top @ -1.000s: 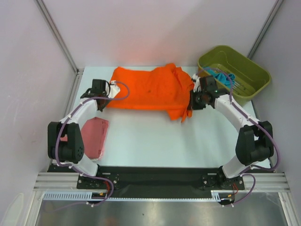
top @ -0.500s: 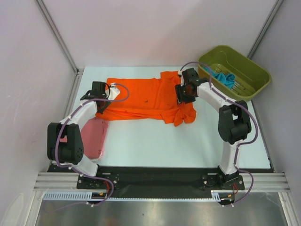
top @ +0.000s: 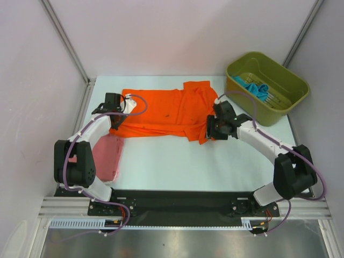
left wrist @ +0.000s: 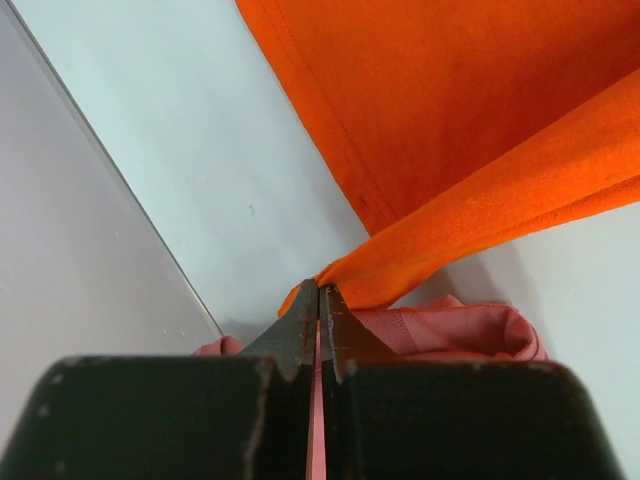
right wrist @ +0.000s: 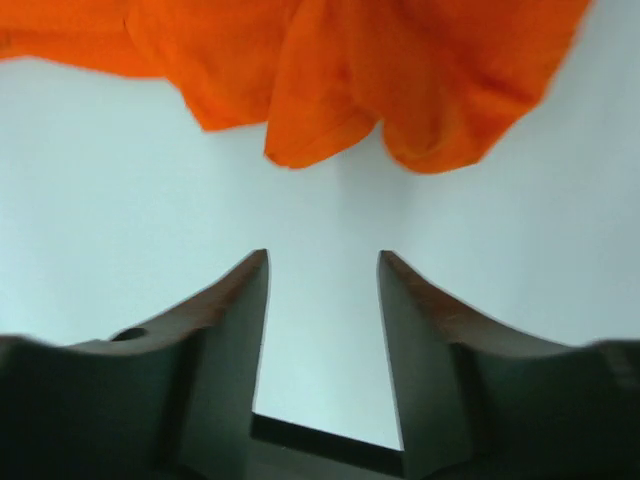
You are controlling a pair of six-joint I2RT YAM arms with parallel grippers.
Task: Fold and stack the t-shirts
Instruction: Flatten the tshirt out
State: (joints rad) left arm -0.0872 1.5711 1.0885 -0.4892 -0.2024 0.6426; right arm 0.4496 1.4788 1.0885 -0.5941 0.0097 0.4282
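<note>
orange t-shirt (top: 161, 110) edge pinched in left fingers (left wrist: 298, 338), right fingers (right wrist: 232, 320) spread

From above, the left arm (top: 88, 131) covers the upper left of the pink t-shirt (top: 110, 156), and the right hand (top: 210, 128) overlaps the right edge of the orange t-shirt (top: 161, 110). Only a small bunch of the teal-blue t-shirt (top: 258, 89) shows in the bin (top: 293, 105), too small to tell its shape. In the left wrist view the orange cloth runs off the top and right edges, and the left hand (left wrist: 318, 300) hides much of the pink cloth behind it. The right wrist view cuts the orange cloth at the top edge, and the dark fingers (right wrist: 215, 330) at the bottom are blurred.
</note>
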